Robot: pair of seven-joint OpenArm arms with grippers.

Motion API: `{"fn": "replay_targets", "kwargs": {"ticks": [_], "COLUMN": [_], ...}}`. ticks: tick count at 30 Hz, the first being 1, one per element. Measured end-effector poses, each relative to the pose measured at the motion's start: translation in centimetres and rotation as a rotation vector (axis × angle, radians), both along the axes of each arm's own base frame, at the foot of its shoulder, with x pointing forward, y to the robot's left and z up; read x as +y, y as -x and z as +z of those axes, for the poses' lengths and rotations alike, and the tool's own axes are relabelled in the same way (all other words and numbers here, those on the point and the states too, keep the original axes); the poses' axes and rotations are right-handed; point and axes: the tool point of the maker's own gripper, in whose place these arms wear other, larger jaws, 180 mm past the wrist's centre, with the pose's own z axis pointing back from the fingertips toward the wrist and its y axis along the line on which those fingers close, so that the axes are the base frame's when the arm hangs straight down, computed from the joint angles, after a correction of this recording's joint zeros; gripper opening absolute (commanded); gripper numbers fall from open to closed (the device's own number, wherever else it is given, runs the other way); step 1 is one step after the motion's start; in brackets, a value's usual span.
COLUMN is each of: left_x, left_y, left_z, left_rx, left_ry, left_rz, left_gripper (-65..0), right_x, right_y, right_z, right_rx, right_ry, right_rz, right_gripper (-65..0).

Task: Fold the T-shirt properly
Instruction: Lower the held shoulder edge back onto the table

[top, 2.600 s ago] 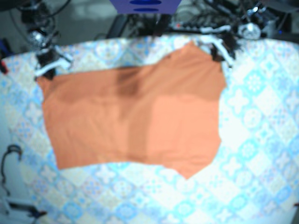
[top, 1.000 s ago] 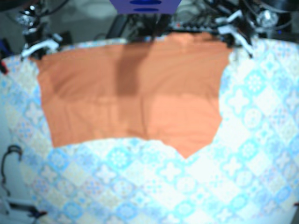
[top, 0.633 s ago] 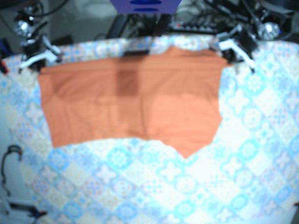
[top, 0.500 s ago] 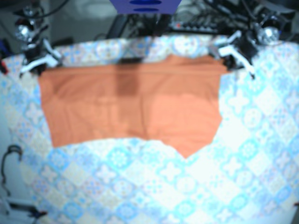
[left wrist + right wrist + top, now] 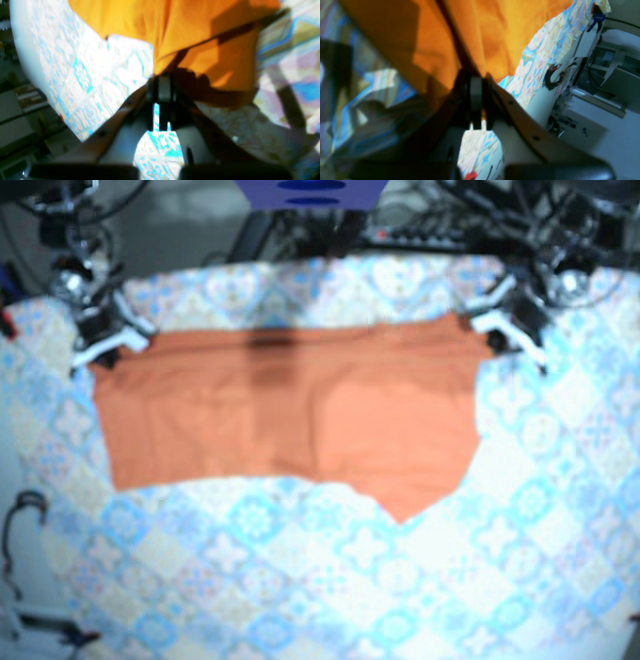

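While left tool (image 5: 161, 80) and right tool (image 5: 477, 80) clamp far corners, only orange T-shirt's near part lies flat, near edge pointed.

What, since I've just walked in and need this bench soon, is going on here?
A two-arm robot is partway through folding an orange T-shirt on a patterned tablecloth. The left gripper and the right gripper each pinch one far corner of the shirt. Both wrist views show the jaws shut on the fabric. The far edge runs straight between them. The near edge lies uneven, with one pointed flap sticking out. The fold is not finished.
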Motion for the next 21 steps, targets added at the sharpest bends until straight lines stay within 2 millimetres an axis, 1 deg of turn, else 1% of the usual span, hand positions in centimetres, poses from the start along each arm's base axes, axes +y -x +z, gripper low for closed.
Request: {"fn": "replay_targets", "kwargs": {"ticks": [1, 4, 6, 10, 12, 16, 19, 21], "left_x": [0.0, -0.5, -0.3, 0.0, 0.1, -0.9, -0.6, -0.9], "left_y": [-0.4, -1.7, -2.5, -3.5, -4.4, -5.8, -6.3, -7.0], "left_z": [-0.2, 0.4, 0.5, 0.2, 0.2, 0.1, -0.1, 0.1], "left_rx": [0.002, -0.034, -0.050, -0.053, -0.066, -0.077, -0.075, -0.087], "left_ry": [0.000, 0.018, 0.018, 0.018, 0.014, 0.026, 0.017, 0.020], "left_rz": [0.007, 0.005, 0.021, 0.041, 0.045, 0.028, 0.038, 0.053], "left_gripper": [-65.0, -65.0, -65.0, -65.0, -65.0, -65.0, -65.0, -65.0], "right_x": [-0.1, 0.0, -0.1, 0.4, 0.0, -0.4, -0.3, -0.4], "right_y": [-0.2, -0.3, -0.4, -2.1, -2.7, -2.4, -2.4, -2.4], "right_z": [-0.2, -0.7, -0.7, -0.5, -0.4, -1.0, -1.3, -1.3], "right_rx": [0.006, 0.018, 0.020, -0.002, -0.009, 0.007, 0.009, 0.010], "right_ry": [0.002, -0.001, -0.001, -0.005, -0.002, 0.001, -0.005, -0.004], "right_rz": [-0.001, 0.000, -0.002, 0.006, 0.003, -0.012, -0.021, -0.022], "right_gripper": [-65.0, -65.0, -65.0, -65.0, -65.0, -65.0, -65.0, -65.0]}}
